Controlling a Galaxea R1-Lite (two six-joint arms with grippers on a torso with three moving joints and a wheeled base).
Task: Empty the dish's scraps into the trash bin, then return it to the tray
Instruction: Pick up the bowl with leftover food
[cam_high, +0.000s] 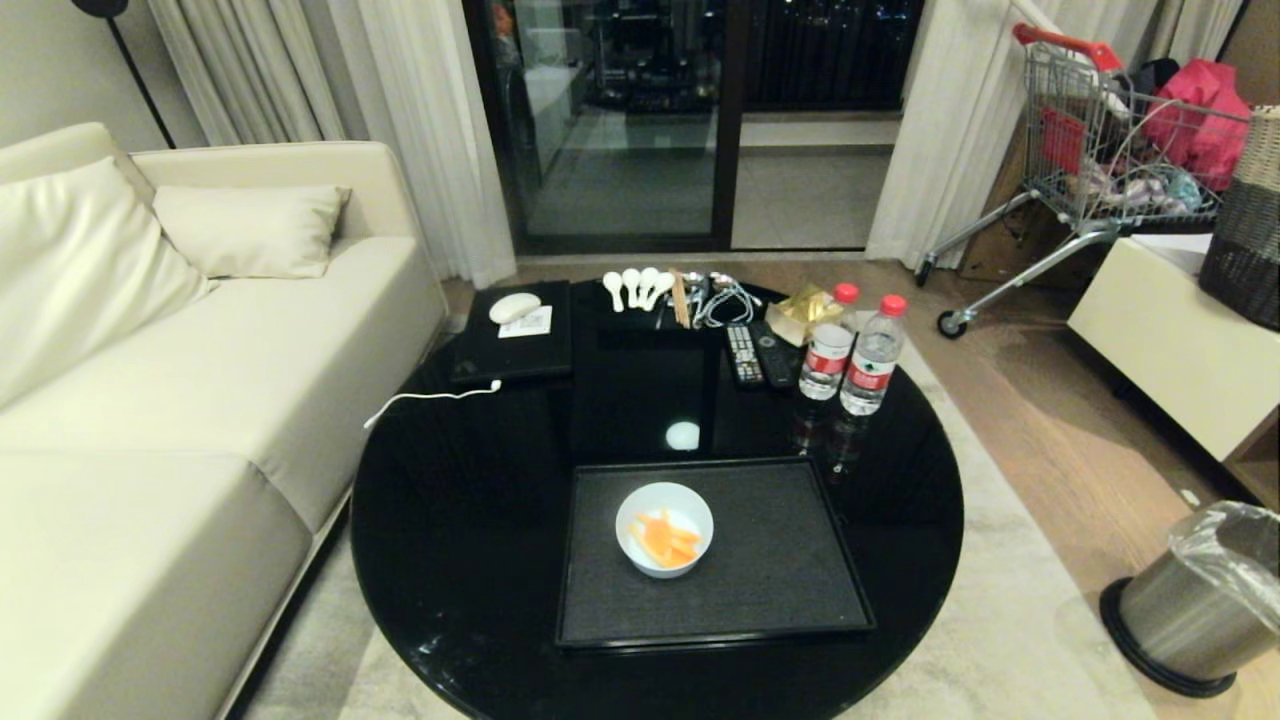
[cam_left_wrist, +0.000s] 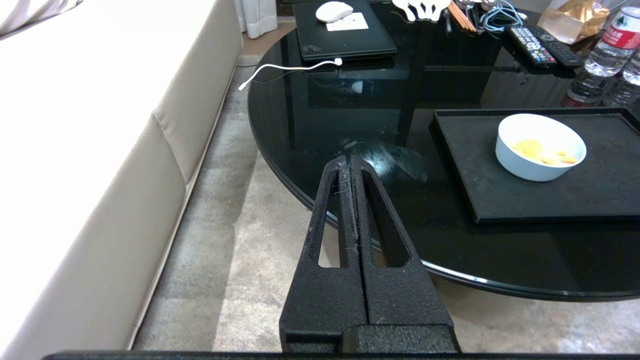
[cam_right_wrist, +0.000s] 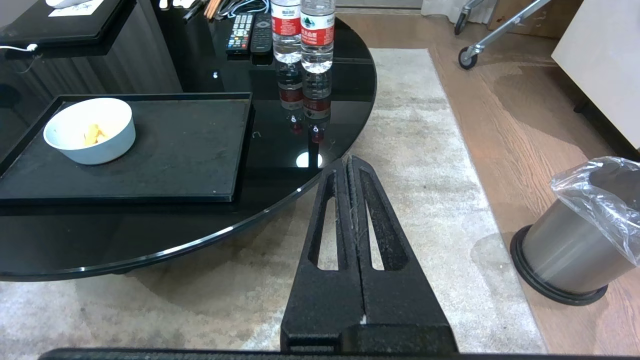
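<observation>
Round black table (cam_high: 460, 520): tray (cam_high: 780, 580) lies on its near half. Trash bin (cam_high: 1190, 600) stands on the floor, well apart from the table's right edge. Dish (cam_high: 664, 528) sits on the tray's left half, scraps (cam_high: 668, 540) inside. Left gripper (cam_left_wrist: 350, 162) and right gripper (cam_right_wrist: 348, 164) hang off the table's near rim, both pressed closed, holding nothing.

home living room: sofa (cam_high: 150, 350), round coffee table (cam_high: 470, 520), curtains (cam_high: 400, 110).

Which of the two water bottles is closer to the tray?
The right-hand bottle, nearer the robot; the other bottle stands just behind it, beside the gold package.
</observation>
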